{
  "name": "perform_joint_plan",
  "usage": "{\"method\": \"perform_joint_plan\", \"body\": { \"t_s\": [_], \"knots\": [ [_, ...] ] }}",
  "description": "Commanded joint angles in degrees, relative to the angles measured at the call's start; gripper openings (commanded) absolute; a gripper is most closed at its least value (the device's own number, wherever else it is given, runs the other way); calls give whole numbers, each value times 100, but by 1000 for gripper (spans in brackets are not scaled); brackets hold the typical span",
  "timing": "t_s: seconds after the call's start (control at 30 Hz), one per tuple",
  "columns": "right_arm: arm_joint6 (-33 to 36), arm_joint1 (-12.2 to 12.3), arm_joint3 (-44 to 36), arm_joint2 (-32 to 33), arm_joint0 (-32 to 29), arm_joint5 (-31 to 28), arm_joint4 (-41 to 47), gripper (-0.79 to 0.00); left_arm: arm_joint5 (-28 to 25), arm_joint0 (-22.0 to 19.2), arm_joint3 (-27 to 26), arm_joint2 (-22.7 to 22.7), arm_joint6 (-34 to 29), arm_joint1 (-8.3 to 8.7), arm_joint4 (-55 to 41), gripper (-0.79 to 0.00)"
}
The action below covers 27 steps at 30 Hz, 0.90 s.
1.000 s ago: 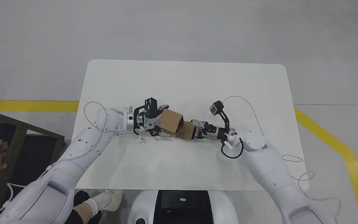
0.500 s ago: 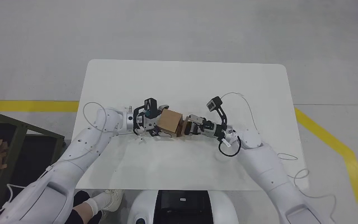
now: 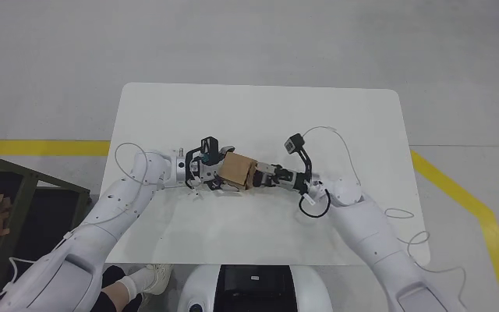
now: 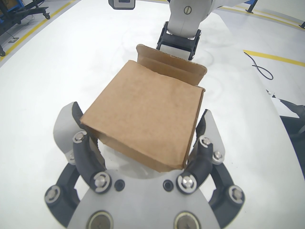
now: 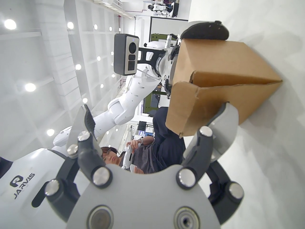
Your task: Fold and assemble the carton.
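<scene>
Held up over the middle of the worktop, the brown cardboard carton is pinched across its sides by the left tool; the right tool is spread, one finger against the end flap.

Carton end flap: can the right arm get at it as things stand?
Probably yes. The right gripper sits open at the flap, one of its fingers beside it; the left gripper grips the carton's opposite end, clear of it.

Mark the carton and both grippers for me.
carton (image 3: pixel 236 169), top view, top face.
left gripper (image 4: pixel 140 117), left wrist view, midway between fingertips.
right gripper (image 5: pixel 156 109), right wrist view, midway between fingertips.
</scene>
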Motion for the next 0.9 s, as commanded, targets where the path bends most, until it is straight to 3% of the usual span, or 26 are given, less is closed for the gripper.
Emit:
{"method": "perform_joint_plan", "body": {
  "t_s": [0.0, 0.3, 0.7, 0.87],
  "knots": [
    [-64, 4, -47, 5, -17, 28, -80, -437, 0, 2, 2, 3, -2, -2, -4, 0],
    [-365, 34, -127, 36, -51, 236, -565, -446, 0, -12, 34, 13, -2, -4, -5, 0],
    [-868, 64, -146, 73, -102, 654, -1139, -542, 0, -31, 70, 17, 8, -2, 14, 0],
    [-952, 79, -190, 103, -139, 732, -1270, -517, 0, -30, 72, 16, 15, 1, 19, 0]
  ]
}}
